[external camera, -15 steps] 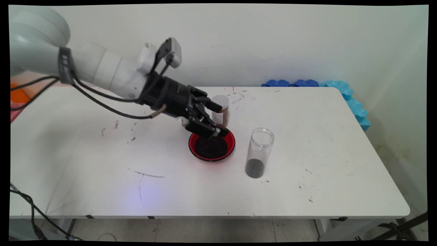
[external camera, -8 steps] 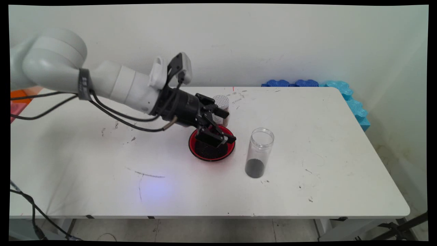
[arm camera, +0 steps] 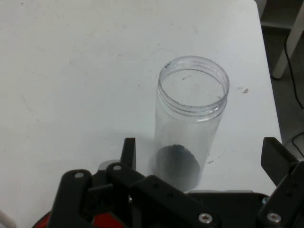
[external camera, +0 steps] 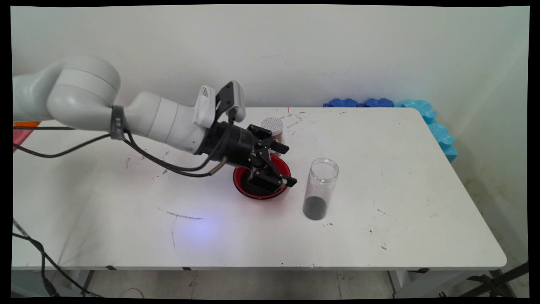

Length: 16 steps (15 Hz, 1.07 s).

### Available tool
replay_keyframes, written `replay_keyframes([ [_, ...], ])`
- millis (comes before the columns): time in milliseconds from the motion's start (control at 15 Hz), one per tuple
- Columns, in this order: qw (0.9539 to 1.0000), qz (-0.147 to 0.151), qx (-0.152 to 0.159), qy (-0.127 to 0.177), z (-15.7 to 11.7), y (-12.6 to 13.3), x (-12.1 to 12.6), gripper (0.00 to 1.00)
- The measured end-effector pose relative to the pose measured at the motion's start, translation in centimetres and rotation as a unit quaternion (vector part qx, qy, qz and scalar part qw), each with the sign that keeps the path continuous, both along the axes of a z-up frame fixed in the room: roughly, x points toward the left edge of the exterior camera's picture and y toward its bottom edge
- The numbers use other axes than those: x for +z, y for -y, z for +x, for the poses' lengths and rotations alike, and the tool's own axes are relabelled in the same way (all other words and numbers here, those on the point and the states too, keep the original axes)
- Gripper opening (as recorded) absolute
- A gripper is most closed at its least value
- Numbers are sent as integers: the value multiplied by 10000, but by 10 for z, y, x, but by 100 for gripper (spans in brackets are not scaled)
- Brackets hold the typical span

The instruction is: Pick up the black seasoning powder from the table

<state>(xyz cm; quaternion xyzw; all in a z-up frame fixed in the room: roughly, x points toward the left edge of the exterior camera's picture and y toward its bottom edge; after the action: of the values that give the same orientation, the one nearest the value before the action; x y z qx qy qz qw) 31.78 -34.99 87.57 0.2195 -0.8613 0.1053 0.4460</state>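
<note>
**A:** Main view first. The gripper [external camera: 287, 165] hangs over the red bowl [external camera: 238, 185], tilted down and to the right, with its fingers spread apart and nothing between them. Its lower finger covers the near right part of the bowl, and dark grains show under the linkage.

**B:** What stands around it?

**A:** Just behind the bowl is a small jar with a perforated white lid [external camera: 272, 125], partly hidden by the hand. To the right of the bowl, near but not touching, stands a clear jar [external camera: 320, 188], upright and open-topped, with a little dark material [external camera: 314, 207] at the bottom. All of it sits on the white table [external camera: 379, 169], and blue foam blocks [external camera: 422, 110] lie at the far right corner.

**B:** And the hand view?

**A:** The clear jar [arm camera: 190, 123] sits almost on the centre line of the gripper [arm camera: 202, 154]. The two fingers stand wide on either side of the jar's lower part, and neither one touches it. A sliver of the red bowl [arm camera: 42, 221] shows at the bottom left, under the linkage.

**B:** Any handling worries?

**A:** I'd say the jar is tall, narrow and nearly empty, so a push on one side would probably tip it. The bowl rim is well below the lower finger.
</note>
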Motion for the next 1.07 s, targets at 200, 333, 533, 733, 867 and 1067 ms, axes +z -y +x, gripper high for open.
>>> replay_keyframes([
  [200,10000,-21,60,-19,-5,3,-7,100],
  [333,9999,-29,85,-48,-9,5,-10,100],
  [533,9999,-43,108,-113,-17,9,-16,100],
  [733,9998,-48,131,-159,-24,14,-21,100],
  [867,9997,-44,138,-173,-29,16,-25,100],
  [1067,9997,-33,132,-190,-35,19,-29,100],
])
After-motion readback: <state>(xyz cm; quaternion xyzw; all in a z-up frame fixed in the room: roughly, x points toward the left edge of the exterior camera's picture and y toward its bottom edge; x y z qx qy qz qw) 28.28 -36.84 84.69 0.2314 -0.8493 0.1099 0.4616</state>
